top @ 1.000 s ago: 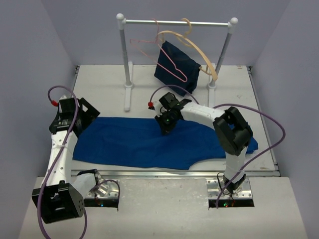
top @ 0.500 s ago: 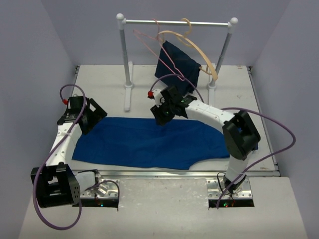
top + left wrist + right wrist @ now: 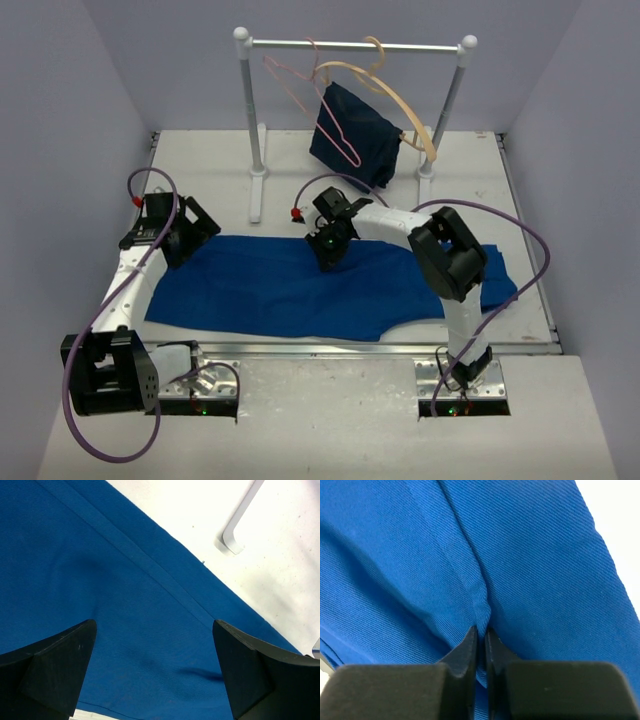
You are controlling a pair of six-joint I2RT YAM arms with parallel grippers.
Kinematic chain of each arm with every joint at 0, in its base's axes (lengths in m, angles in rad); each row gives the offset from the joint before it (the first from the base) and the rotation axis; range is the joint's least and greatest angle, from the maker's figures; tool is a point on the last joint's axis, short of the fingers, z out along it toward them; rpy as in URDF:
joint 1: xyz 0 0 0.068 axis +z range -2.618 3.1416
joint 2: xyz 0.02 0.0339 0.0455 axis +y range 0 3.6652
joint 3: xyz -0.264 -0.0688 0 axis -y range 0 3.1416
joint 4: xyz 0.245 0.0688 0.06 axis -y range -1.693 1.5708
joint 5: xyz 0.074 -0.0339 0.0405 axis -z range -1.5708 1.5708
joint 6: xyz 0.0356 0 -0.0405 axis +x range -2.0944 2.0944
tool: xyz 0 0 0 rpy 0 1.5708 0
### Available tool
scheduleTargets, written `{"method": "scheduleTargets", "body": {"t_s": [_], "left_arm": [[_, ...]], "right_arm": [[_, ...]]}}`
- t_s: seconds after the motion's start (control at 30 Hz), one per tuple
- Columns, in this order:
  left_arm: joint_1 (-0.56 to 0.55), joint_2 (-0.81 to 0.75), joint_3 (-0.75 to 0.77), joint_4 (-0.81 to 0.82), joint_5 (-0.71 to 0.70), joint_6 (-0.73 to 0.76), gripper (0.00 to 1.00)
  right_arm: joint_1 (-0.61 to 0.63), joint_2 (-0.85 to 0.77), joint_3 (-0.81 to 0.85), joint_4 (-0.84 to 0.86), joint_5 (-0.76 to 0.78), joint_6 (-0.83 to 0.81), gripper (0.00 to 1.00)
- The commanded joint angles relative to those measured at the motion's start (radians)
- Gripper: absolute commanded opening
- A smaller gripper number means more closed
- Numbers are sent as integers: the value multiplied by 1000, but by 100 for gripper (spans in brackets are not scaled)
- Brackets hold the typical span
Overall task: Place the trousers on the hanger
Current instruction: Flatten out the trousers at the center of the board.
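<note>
R tool (image 3: 481,632): fingers nearly together, narrow, pinching a raised fold of the trousers (image 3: 545,555) btwn the tips. In the top view the R tool (image 3: 328,250) sits on the cloth near its far edge, approx mid-length. Vs half a sec ago it has come nearer and lower onto the fabric, and the R elbow has swung left.

L tool (image 3: 154,623): wide, nothing btwn the fingers, blue cloth w/ a stitched seam below. The tips are clear above it. From above the L tool (image 3: 185,238) is over the left end of the trousers (image 3: 290,285). It is about where it was half a sec ago, but further right than a full sec ago.

Trousers lie flat across the worktop (image 3: 470,180), long side left-right, not on the hanger (image 3: 322,100). Outline much as before.

Hanger hangs by its hook on the rail (image 3: 355,44) at the back, tilted, at a different angle in each frame. Beside it are the wooden hanger (image 3: 400,105) and the navy garment (image 3: 355,135), both unchanged. A rack foot (image 3: 235,535) shows in the L wrist view, on bare worktop just beyond the cloth edge.
</note>
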Motion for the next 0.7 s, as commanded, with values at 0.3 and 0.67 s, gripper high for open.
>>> {"method": "scheduleTargets", "body": {"t_s": [0.3, 0.67], "left_arm": [[-4, -4, 51, 25, -41, -3, 100], [-4, 119, 158, -5, -197, -158, 100]], "right_arm": [[5, -332, -71, 125, 69, 39, 0], [-11, -140, 12, 144, 271, 5, 1]]}}
